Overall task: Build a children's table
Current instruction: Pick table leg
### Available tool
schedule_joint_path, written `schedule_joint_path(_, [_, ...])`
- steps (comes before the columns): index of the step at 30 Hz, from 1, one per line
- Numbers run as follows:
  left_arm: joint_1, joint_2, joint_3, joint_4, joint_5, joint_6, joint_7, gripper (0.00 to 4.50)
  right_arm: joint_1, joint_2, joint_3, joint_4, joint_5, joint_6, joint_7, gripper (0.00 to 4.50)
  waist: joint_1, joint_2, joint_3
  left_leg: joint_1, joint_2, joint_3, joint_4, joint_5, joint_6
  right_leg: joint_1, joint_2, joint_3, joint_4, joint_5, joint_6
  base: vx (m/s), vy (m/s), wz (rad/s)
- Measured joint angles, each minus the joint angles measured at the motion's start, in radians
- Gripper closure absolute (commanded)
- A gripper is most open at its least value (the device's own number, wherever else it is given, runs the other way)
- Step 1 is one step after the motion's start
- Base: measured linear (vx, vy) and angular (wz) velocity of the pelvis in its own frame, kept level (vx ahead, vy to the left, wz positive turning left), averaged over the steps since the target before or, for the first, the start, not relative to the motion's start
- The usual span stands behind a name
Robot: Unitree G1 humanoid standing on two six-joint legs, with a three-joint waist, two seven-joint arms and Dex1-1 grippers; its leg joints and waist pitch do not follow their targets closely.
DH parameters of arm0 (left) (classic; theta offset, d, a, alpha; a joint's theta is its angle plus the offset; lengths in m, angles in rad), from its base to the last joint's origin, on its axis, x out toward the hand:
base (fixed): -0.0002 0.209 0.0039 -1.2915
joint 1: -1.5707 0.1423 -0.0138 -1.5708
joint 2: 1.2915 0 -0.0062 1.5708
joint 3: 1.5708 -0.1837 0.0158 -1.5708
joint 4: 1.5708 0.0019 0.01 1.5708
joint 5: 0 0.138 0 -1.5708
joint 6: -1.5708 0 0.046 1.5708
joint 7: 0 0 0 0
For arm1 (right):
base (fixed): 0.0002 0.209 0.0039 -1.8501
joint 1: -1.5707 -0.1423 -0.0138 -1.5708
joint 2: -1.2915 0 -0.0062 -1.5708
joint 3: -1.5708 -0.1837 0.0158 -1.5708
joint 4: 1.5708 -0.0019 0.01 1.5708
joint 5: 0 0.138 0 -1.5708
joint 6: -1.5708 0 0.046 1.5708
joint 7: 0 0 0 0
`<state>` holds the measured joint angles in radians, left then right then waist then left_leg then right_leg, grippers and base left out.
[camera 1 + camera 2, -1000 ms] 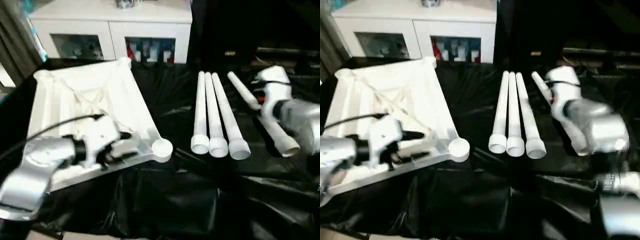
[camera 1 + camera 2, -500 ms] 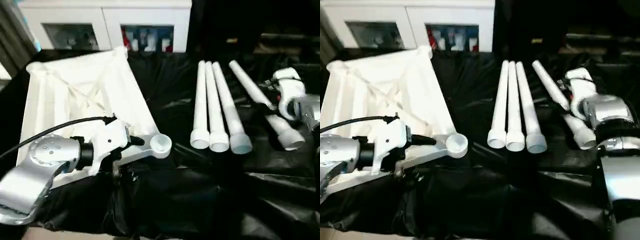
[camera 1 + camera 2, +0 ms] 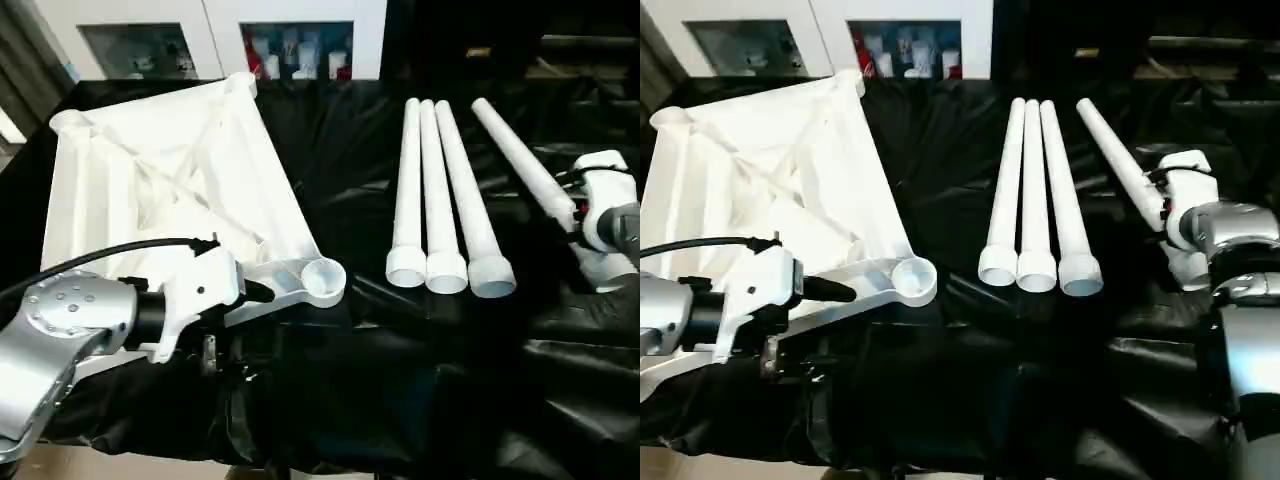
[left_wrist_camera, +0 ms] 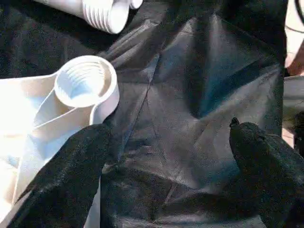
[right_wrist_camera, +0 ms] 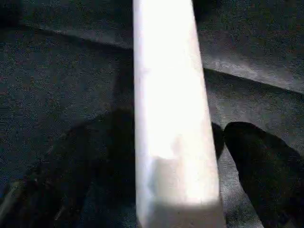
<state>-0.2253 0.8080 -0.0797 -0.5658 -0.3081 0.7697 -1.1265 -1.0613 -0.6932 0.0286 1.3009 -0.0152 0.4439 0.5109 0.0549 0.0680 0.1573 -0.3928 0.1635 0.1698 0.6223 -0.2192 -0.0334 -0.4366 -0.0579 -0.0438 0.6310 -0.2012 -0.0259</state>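
right gripper (image 5: 156, 161), fingers spread and unclenched, straddles the outermost leg (image 3: 530, 180), whose long axis runs away across the desk (image 3: 350, 400). left gripper (image 4: 166, 156), released, sits beside the upturned table top (image 3: 170, 180) at its corner socket (image 4: 85, 83).
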Motion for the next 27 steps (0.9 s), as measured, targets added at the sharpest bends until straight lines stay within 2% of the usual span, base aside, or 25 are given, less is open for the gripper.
schedule_joint_path(2, [-0.015, 0.005, 0.004, -0.005, -0.012, 0.009, 0.000, 0.00, -0.012, -0.007, 0.001, 0.011, -0.003, 0.022, 0.029, 0.30, 0.002, 0.000, 0.001, 0.000, 0.000, 0.001, 0.000, 0.000, 0.000, 0.000, 0.000, 0.000, 0.000, 0.000, 0.000, 0.000, 0.000, 0.00])
schedule_joint_path(9, [-0.019, 0.015, 0.004, -0.009, -0.023, 0.016, 0.003, 0.00, -0.033, -0.022, 0.014, 0.029, -0.036, 0.062, 0.099, 1.11, 0.005, -0.001, 0.003, 0.000, 0.000, 0.001, 0.000, 0.000, 0.000, 0.000, 0.000, 0.000, 0.000, 0.000, -0.001, 0.000, 0.000, 0.00])
schedule_joint_path(11, [-0.021, 0.015, 0.004, -0.009, -0.022, 0.016, 0.007, 0.00, -0.036, -0.026, 0.017, 0.035, -0.037, 0.070, 0.107, 1.11, 0.005, -0.001, 0.003, 0.000, 0.000, 0.001, 0.000, 0.000, 0.000, 0.000, 0.000, 0.000, -0.001, 0.000, -0.001, 0.000, 0.000, 0.00])
schedule_joint_path(13, [-0.023, 0.015, 0.004, -0.009, -0.022, 0.016, 0.015, 0.00, -0.036, -0.028, 0.017, 0.036, -0.037, 0.070, 0.107, 1.46, 0.005, -0.001, 0.003, 0.000, 0.000, 0.001, 0.000, 0.000, 0.000, 0.000, 0.000, 0.000, -0.001, 0.000, -0.001, 0.000, 0.000, 0.00])
schedule_joint_path(15, [-0.029, 0.015, 0.003, -0.008, -0.023, 0.015, 0.024, 0.00, -0.036, -0.029, 0.016, 0.037, -0.039, 0.073, 0.106, 1.57, 0.006, -0.002, 0.003, 0.000, 0.000, 0.001, 0.000, 0.000, 0.000, 0.000, 0.000, 0.000, 0.000, 0.000, -0.001, 0.000, 0.000, 0.00])
schedule_joint_path(24, [-0.030, -0.012, -0.010, -0.007, 0.000, -0.044, 0.080, 0.00, -0.032, -0.045, -0.023, 0.048, -0.036, 0.079, 0.074, 2.47, 0.006, -0.004, 0.001, -0.002, 0.001, 0.002, 0.004, 0.000, 0.000, -0.001, 0.000, 0.000, 0.002, 0.000, -0.001, 0.000, 0.000, 0.00])
schedule_joint_path(27, [-0.030, -0.015, -0.011, -0.004, 0.013, -0.061, 0.104, 0.00, -0.030, -0.051, -0.044, 0.055, -0.027, 0.082, 0.066, 2.58, 0.007, -0.004, 0.001, -0.003, 0.002, 0.002, 0.009, 0.000, 0.001, -0.001, 0.000, 0.000, 0.007, 0.000, -0.001, 0.000, 0.000, 0.00])
